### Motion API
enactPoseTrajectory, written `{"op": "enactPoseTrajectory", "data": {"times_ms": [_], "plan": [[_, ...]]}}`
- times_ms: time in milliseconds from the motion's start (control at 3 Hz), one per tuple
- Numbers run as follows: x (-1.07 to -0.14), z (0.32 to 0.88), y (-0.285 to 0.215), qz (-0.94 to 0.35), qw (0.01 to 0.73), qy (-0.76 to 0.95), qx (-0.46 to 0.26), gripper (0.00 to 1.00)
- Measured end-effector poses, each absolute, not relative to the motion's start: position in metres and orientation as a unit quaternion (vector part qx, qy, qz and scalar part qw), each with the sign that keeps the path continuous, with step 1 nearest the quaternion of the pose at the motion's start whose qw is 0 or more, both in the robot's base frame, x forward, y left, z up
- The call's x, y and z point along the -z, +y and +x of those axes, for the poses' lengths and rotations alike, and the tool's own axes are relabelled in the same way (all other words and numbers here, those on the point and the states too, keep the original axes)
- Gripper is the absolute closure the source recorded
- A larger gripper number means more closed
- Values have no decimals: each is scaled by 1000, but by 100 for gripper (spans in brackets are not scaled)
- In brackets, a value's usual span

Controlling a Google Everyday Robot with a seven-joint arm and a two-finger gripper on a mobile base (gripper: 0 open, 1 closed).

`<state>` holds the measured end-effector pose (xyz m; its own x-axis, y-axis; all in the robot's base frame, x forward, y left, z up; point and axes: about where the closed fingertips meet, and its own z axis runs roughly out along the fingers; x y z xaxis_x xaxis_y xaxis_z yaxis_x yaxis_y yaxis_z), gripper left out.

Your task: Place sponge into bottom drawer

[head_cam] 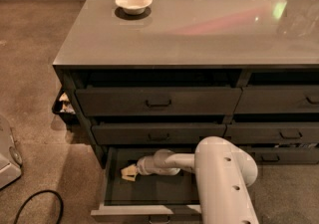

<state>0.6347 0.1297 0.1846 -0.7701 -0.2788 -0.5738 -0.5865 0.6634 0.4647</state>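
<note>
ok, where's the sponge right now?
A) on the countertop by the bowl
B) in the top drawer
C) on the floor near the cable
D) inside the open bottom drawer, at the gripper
D: the sponge is within the pulled-out bottom drawer, at the tip of the gripper, which reaches into the drawer's left part; the white bowl is up on the countertop.

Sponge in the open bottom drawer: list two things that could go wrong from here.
1. The sponge sits at the gripper inside the bottom drawer; it might lift out with the arm.
2. The arm reaches low across the drawer, so withdrawing could bump its front.
</note>
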Motion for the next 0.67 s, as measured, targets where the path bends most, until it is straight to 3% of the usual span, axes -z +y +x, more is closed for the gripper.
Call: {"op": "enactPoseTrajectory", "data": {"times_ms": [333, 667], "plan": [[-186, 635, 140, -251, 245, 878, -326, 0], [-186, 635, 140, -251, 245, 878, -326, 0]]}}
